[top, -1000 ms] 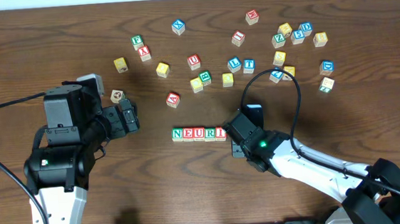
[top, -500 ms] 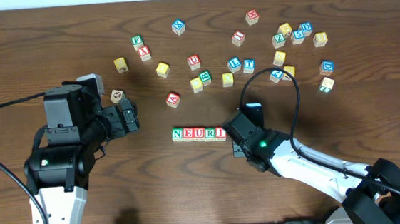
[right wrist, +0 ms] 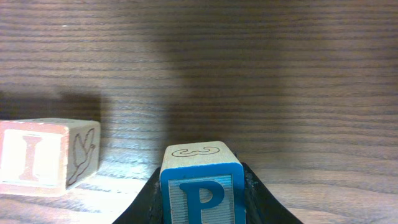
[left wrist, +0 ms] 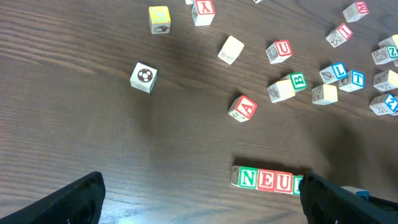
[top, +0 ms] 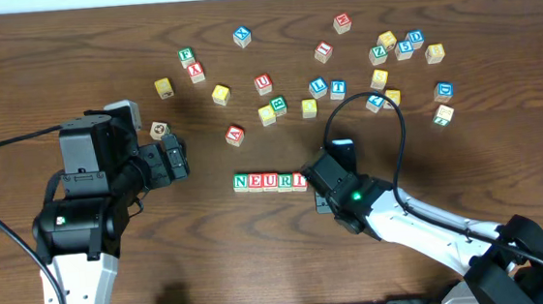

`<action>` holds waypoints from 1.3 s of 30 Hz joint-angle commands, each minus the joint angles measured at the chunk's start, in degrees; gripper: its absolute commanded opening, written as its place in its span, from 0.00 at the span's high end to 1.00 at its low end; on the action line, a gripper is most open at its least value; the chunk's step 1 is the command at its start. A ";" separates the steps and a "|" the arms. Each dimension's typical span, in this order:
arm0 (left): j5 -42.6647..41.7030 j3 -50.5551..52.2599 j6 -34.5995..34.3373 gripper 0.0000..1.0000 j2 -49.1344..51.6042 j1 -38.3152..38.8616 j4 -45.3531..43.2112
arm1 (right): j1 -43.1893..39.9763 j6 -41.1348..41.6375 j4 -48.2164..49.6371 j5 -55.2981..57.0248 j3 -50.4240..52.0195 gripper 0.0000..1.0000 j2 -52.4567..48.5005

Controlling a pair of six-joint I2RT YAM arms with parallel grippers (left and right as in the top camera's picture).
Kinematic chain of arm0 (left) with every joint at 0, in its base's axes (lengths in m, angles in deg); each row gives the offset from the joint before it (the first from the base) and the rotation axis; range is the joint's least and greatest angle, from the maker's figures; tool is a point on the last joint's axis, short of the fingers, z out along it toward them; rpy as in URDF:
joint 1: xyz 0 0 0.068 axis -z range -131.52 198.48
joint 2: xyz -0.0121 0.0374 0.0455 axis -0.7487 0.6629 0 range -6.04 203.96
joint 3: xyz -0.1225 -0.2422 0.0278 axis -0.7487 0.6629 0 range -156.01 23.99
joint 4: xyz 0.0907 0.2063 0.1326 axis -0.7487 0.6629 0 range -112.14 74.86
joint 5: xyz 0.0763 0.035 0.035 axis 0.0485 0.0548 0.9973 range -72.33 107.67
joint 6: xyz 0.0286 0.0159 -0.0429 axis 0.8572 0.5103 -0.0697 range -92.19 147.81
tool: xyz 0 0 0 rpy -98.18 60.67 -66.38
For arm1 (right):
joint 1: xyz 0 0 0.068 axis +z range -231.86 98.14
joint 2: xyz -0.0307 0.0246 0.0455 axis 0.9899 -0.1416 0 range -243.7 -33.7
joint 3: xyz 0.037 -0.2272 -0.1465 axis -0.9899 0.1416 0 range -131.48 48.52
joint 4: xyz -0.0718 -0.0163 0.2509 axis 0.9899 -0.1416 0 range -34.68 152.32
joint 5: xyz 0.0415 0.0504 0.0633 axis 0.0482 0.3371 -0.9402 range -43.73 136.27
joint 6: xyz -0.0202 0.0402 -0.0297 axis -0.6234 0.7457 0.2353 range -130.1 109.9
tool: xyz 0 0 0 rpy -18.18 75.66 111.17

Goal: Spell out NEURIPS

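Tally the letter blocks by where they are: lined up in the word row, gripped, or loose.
Blocks in the NEURI row: 5
P block gripped in the right hand: 1
Loose blocks scattered beyond the row: 25
Total: 31

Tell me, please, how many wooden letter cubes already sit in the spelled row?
5, side by side, left to right overhead: N, E, U, R, I. The blue P cube, apart, is in the right gripper.
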 commanded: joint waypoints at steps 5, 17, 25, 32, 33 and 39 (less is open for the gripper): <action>-0.70 -1.60 0.52 0.02 0.00 -0.33 0.17 | 1.03 0.48 -0.07 0.46 -3.10 0.99 -2.54; -0.70 -1.60 0.52 0.02 0.00 -0.33 0.17 | 1.05 1.14 0.07 -0.15 -4.20 0.99 -3.72; -0.70 -1.60 0.52 0.02 0.00 -0.33 0.17 | 1.60 1.79 0.59 -0.15 -4.20 0.99 -5.01; -0.70 -1.60 0.52 0.02 0.00 -0.33 0.17 | 1.70 1.79 1.14 -0.15 -4.20 0.99 -5.01; -0.70 -1.60 0.52 0.02 0.00 -0.33 0.17 | 1.70 1.77 1.16 -0.15 -4.20 0.99 -5.01; -0.70 -1.60 0.52 0.02 0.00 -0.33 0.17 | 1.70 1.77 1.16 -0.15 -4.20 0.99 -5.01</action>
